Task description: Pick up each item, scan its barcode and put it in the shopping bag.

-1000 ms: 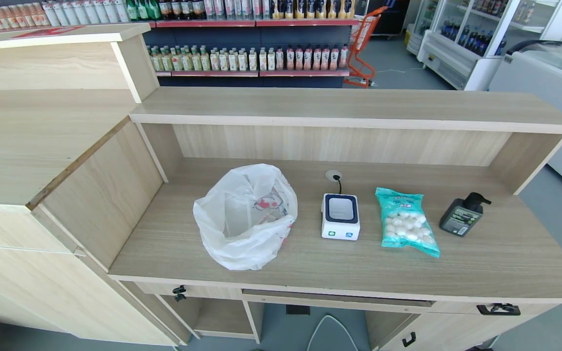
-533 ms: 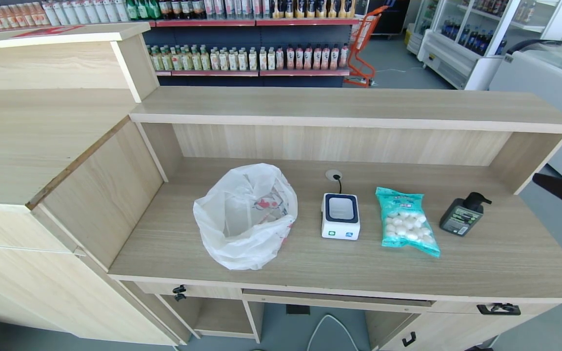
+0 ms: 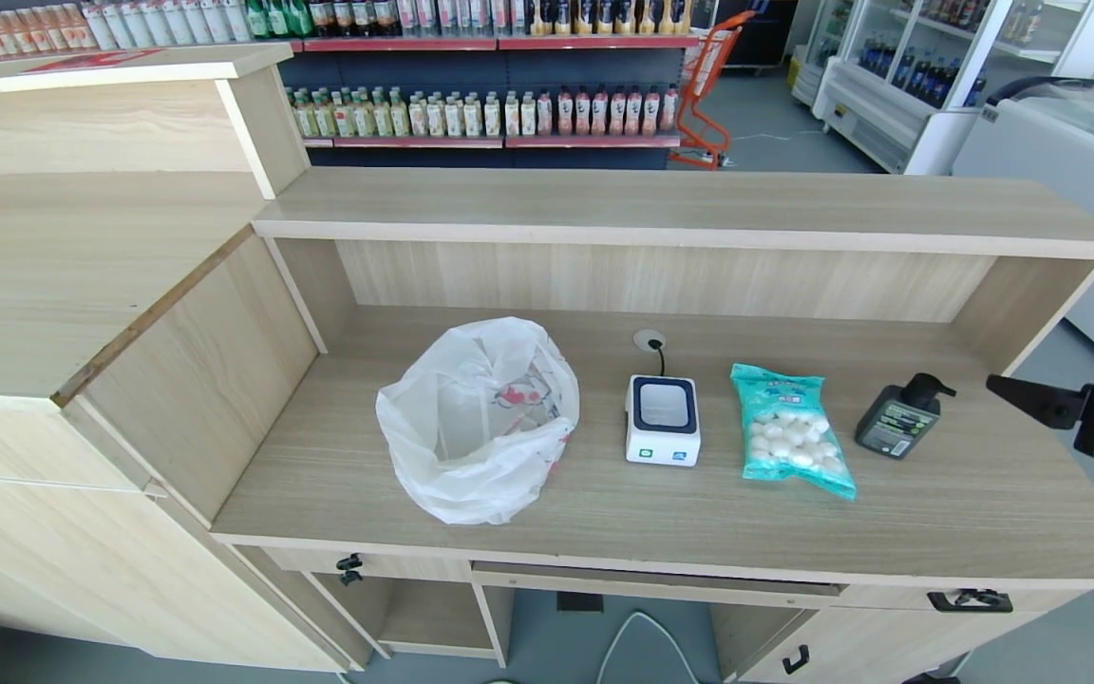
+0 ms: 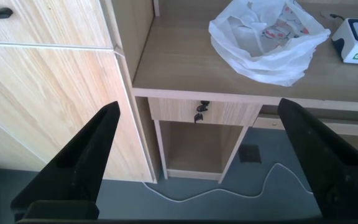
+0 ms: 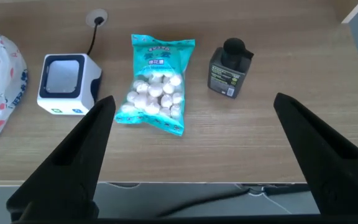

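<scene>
The right tool hovers spread wide over the surface's near edge. The teal cotton-ball bag and the dark pump bottle rest just ahead of it. The left tool, also spread, hangs lower, with the shopping bag ahead to its right.

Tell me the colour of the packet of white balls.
Teal; the flat plastic packet shows best in the right wrist view.
</scene>
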